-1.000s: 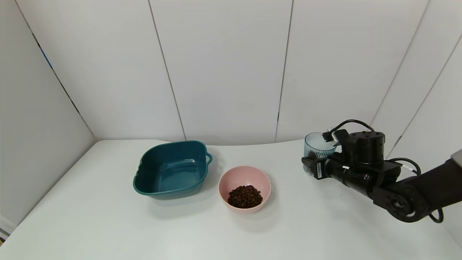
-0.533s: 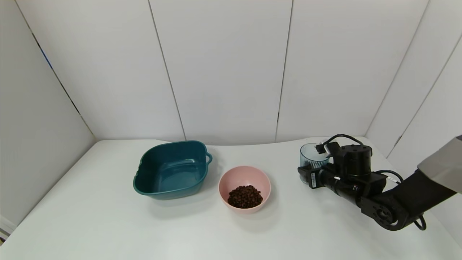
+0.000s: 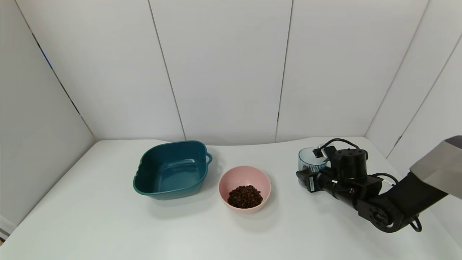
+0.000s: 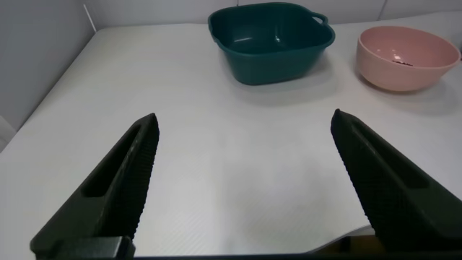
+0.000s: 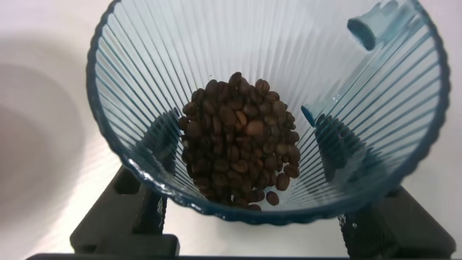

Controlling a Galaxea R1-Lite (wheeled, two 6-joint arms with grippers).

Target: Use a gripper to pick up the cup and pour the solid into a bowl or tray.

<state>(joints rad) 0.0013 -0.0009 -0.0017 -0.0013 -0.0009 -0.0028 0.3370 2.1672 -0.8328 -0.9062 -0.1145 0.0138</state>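
The right pincer (image 3: 306, 179) hides the cup's (image 3: 309, 163) lower half

Bright, even overhead light; soft shadows; sharp focus throughout.

The head camera looks forward and down over the counter (image 3: 108, 224); the left wrist camera faces ahead between its tool's fingers (image 4: 115, 188), sharing the pink bowl (image 3: 244, 187); the right wrist camera peers closely into the cup (image 5: 180, 79).
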